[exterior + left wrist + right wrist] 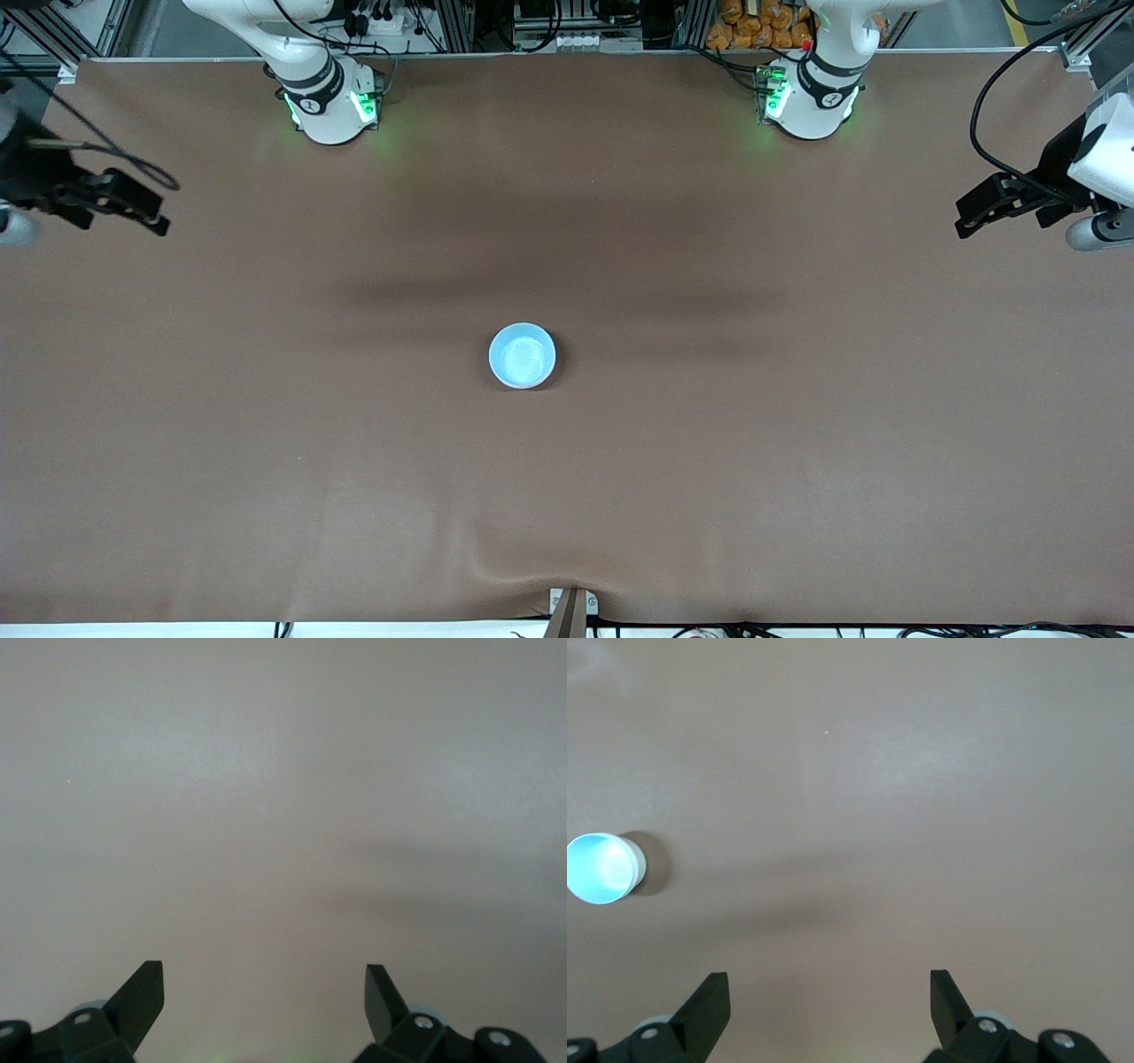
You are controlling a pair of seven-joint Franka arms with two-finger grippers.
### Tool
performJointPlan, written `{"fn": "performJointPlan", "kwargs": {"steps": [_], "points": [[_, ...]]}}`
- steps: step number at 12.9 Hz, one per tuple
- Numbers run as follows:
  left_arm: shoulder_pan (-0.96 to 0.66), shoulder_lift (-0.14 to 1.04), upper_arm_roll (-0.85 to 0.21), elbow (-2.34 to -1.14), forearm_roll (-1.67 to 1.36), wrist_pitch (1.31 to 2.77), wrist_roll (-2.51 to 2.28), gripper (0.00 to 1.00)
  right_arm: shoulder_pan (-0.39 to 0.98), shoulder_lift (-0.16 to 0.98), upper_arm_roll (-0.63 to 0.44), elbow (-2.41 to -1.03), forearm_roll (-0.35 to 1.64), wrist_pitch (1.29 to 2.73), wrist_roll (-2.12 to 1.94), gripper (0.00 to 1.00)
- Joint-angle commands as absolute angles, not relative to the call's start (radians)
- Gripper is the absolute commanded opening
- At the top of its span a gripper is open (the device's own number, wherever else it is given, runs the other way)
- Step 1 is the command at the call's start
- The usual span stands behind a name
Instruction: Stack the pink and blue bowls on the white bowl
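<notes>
A light blue bowl (523, 355) stands upright in the middle of the brown table and also shows in the right wrist view (600, 868). A pale edge shows just under its rim; I cannot tell what it belongs to. No pink bowl and no white bowl shows on its own in any view. My left gripper (964, 223) hangs open and empty over the left arm's end of the table (264, 979). My right gripper (158, 221) hangs open and empty over the right arm's end (830, 988). Both are well away from the bowl.
The brown mat (266, 425) covers the whole table, with a wrinkle at the near edge by a small clamp (571, 607). The two arm bases (332, 106) (811, 102) stand along the edge farthest from the front camera.
</notes>
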State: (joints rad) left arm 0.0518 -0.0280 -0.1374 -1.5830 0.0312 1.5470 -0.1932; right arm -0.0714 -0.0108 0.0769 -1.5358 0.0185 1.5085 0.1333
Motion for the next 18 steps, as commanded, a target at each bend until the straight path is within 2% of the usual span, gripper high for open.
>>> {"fn": "performJointPlan", "kwargs": {"steps": [1,18], "points": [[0.055,-0.046,-0.133,-1.586,0.023,1.537,-0.169,1.00,-0.086,0.018,0.098,-1.479,0.006,1.459,0.117,1.00],[0.054,-0.049,-0.144,-1.569,-0.002,1.491,-0.172,1.00,-0.055,0.015,0.094,-1.471,-0.051,1.443,0.110,1.00]]}}
